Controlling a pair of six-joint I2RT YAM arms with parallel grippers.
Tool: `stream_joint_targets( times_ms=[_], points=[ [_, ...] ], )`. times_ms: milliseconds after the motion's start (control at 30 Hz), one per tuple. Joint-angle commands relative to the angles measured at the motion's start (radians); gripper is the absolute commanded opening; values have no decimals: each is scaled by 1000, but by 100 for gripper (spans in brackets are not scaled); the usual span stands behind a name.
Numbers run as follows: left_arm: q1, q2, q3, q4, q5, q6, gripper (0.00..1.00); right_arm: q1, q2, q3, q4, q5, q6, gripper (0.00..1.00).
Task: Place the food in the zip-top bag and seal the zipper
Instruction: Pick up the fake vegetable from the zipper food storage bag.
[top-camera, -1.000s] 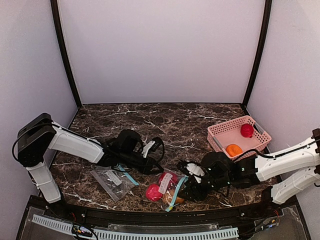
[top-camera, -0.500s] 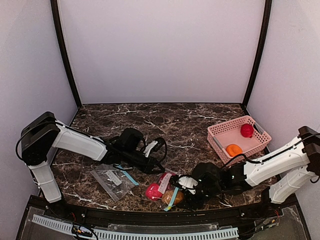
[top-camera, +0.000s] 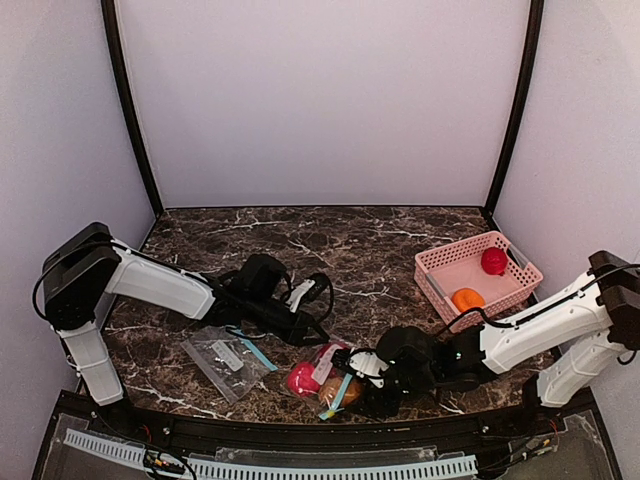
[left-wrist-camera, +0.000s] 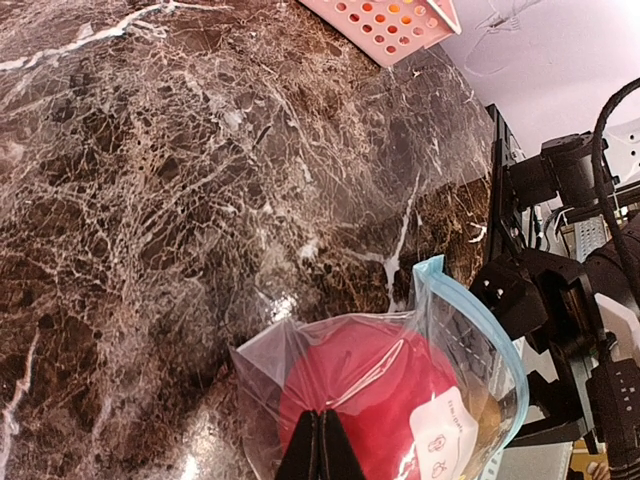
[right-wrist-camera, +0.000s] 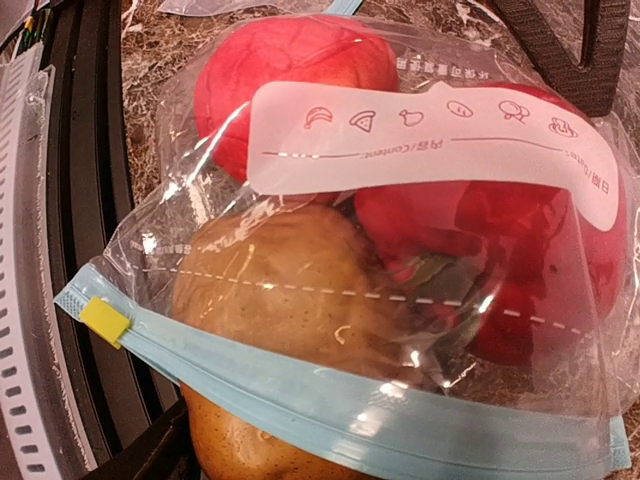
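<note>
Though three round fruits (right-wrist-camera: 280, 290) sit in the clear plastic zip-top bag (right-wrist-camera: 430, 140) at the table (top-camera: 350, 250) front, two more fruits (top-camera: 468, 298) lie in the pink slatted basket (top-camera: 440, 262), and the teal zipper (right-wrist-camera: 350, 400) is open. Left gripper (left-wrist-camera: 320, 445) pinches the bag; right gripper (top-camera: 368, 380) grip is unclear.

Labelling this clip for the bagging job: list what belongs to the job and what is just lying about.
Job:
- zip-top bag with its teal zipper
- two red pieces and a brown piece inside it
- red piece and orange piece, not yet bagged

Lying about:
- pink basket holding those two
- second clear bag, flat on the table
</note>
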Motion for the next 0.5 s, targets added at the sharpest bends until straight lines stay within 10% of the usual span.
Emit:
stream_joint_targets(
  times_ms=[0, 267, 467],
  points=[
    [0, 3, 20, -34, 28, 19, 1, 6, 15, 34, 57, 16, -8, 70],
    [-1, 4, 16, -30, 27, 17, 1, 5, 28, 53, 58, -29, 2, 73],
    [1, 1, 14, -31, 21, 16, 1, 6, 20, 60, 46, -30, 11, 50]
  ],
)
